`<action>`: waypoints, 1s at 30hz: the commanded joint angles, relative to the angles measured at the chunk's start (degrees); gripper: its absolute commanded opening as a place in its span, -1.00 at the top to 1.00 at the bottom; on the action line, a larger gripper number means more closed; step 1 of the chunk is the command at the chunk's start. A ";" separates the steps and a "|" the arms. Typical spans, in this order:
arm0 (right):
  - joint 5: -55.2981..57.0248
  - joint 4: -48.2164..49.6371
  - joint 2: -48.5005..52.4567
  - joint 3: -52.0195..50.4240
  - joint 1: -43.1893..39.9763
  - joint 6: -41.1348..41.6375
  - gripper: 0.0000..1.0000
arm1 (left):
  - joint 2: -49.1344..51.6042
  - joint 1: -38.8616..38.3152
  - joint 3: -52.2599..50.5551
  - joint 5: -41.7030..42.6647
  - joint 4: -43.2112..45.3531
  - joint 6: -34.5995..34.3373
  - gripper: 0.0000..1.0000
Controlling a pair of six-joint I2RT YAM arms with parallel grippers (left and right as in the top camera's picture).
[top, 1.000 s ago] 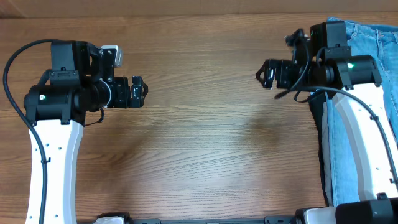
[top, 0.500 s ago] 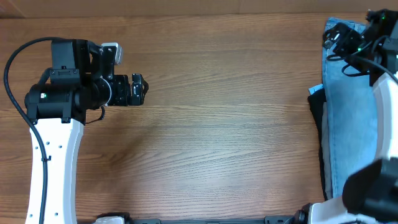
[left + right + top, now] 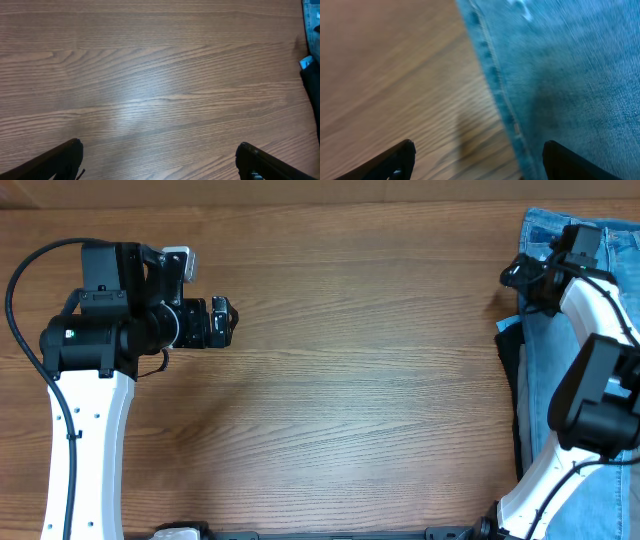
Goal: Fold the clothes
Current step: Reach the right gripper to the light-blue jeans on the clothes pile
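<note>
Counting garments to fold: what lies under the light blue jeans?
A black garment pokes out along the left edge of the jeans, seemingly from beneath. How far it runs underneath, and whether anything else lies there, cannot be seen, because the jeans cover it.

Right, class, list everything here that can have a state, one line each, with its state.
Jeans: spread flat, not folded.
Black garment: lying along the jeans' edge.
Left gripper: open, empty.
Right gripper: open, empty, over the jeans' edge.

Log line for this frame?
left gripper open, over table | right gripper open, over jeans edge | fold not started
</note>
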 commanded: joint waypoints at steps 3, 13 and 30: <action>5.42 0.50 4.68 1.05 0.02 -0.28 -0.58 | 0.35 0.15 1.29 1.03 0.28 0.92 -1.00; 19.85 -4.46 6.60 1.05 0.02 -0.26 -0.07 | 2.43 0.13 1.27 1.09 0.22 0.87 -1.00; 20.98 -5.99 6.25 2.86 1.97 -6.19 0.92 | 3.50 -0.72 1.27 1.07 0.17 0.90 -1.00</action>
